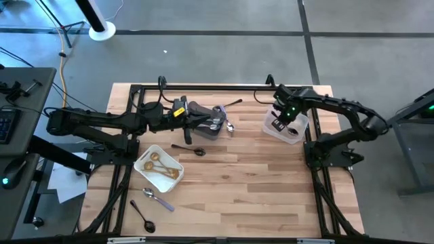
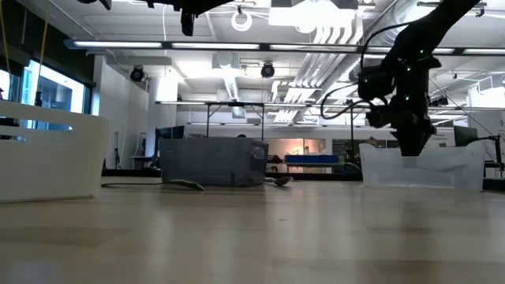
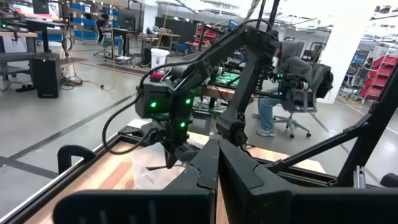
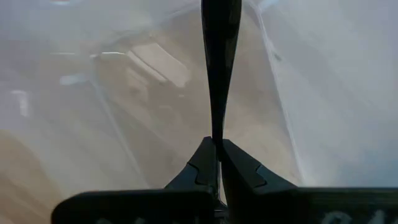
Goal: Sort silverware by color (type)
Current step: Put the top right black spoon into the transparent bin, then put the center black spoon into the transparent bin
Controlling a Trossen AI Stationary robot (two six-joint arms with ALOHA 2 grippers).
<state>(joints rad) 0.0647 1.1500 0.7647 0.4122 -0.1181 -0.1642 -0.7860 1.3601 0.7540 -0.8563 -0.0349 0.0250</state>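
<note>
Wooden table (image 1: 271, 196), black frame rails along its edges.

White tray (image 1: 144, 177), near the left front of the table: holds three gold spoons (image 1: 161, 165), lying crossed over each other.

Grey bin (image 1: 203, 112), at the back centre: holds dark and silver cutlery, single pieces not distinguishable. The left arm reaches across above it and hides part of its rim. In the low view the bin (image 2: 211, 162) stands upright behind a utensil lying on the table.

Clear tub (image 1: 295, 132), at the back right: the right gripper (image 1: 279, 123) is lowered inside it. In the low view the tub (image 2: 450, 167) hides the fingertips behind its wall.

Loose silverware on the table:
- black spoon (image 1: 188, 149), between tray and bin;
- lilac-handled spoon (image 1: 157, 197), just in front of the tray;
- black spoon at the front edge (image 1: 143, 217), left of centre;
- black utensil (image 1: 232, 104), behind the bin, type not clear;
- silver piece (image 1: 230, 127), touching the bin's right side.

Left gripper (image 3: 217, 163): raised above the bin, fingers pressed together, nothing between them.

Right gripper, wrist view (image 4: 217, 152): jaws clenched on a slim black utensil handle (image 4: 219, 62) that points down into the tub; its far end is out of sight.

Beyond the table: a seated person (image 3: 292, 81) at a desk, seen from behind.
</note>
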